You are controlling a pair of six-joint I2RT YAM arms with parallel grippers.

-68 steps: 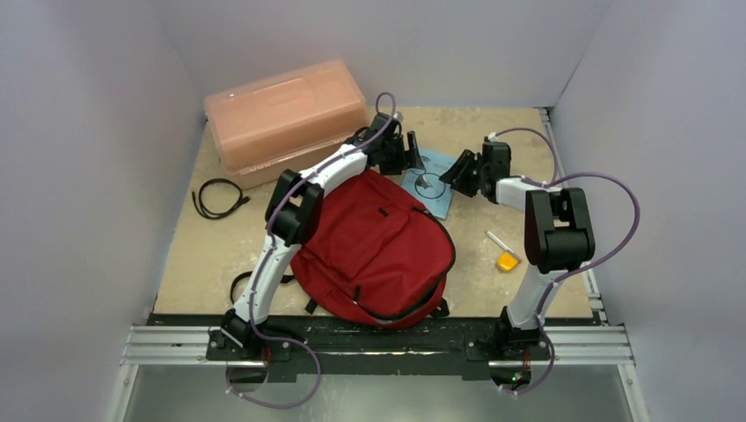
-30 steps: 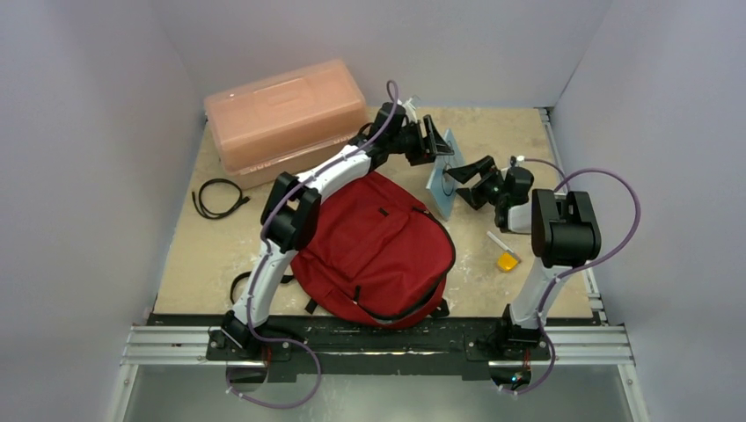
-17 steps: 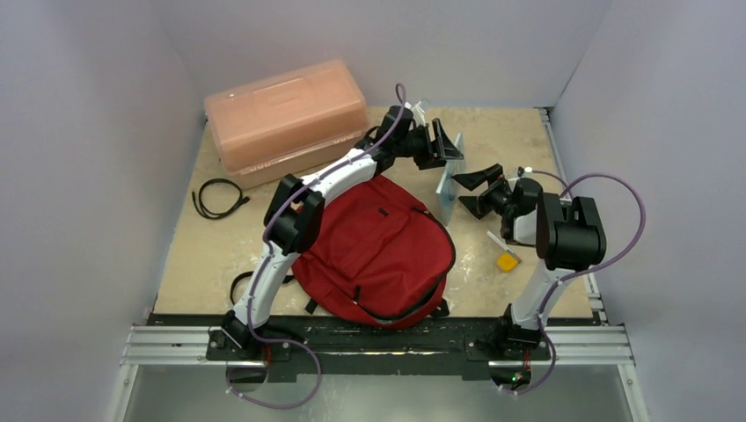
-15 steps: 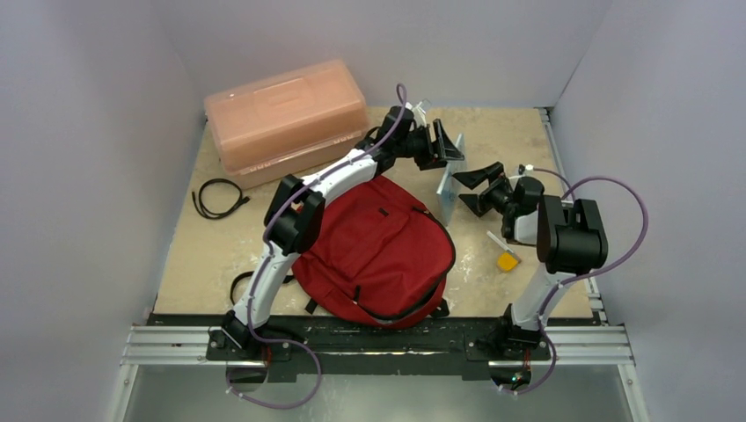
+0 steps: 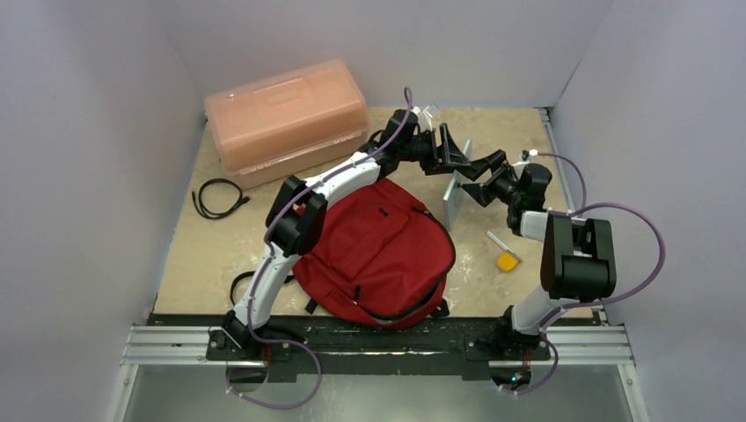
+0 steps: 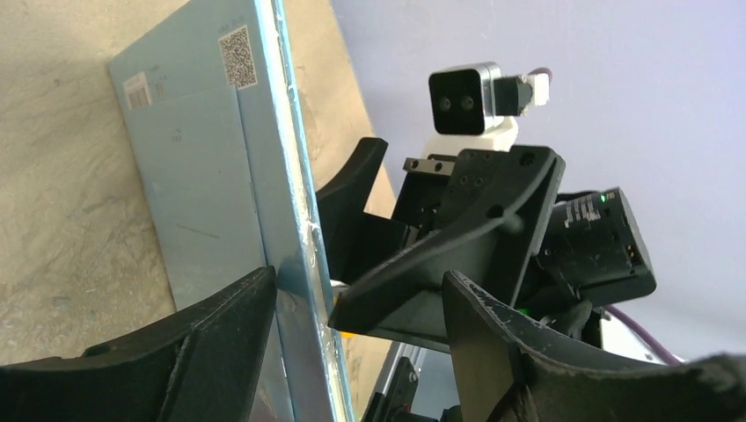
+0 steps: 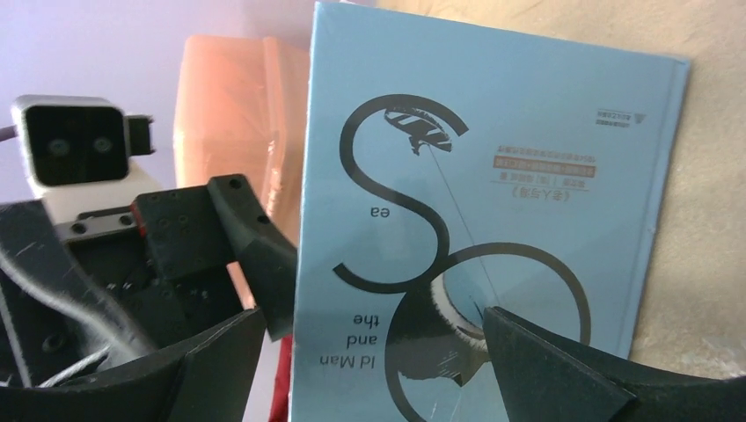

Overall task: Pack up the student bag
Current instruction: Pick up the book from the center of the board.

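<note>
— Where is the student bag?
— It lies flat on the table, near the middle, partly under the left arm.
— And the fingers?
— The left fingers are apart around a blue book that stands on its edge. The right fingers are also apart, facing its cover.
</note>
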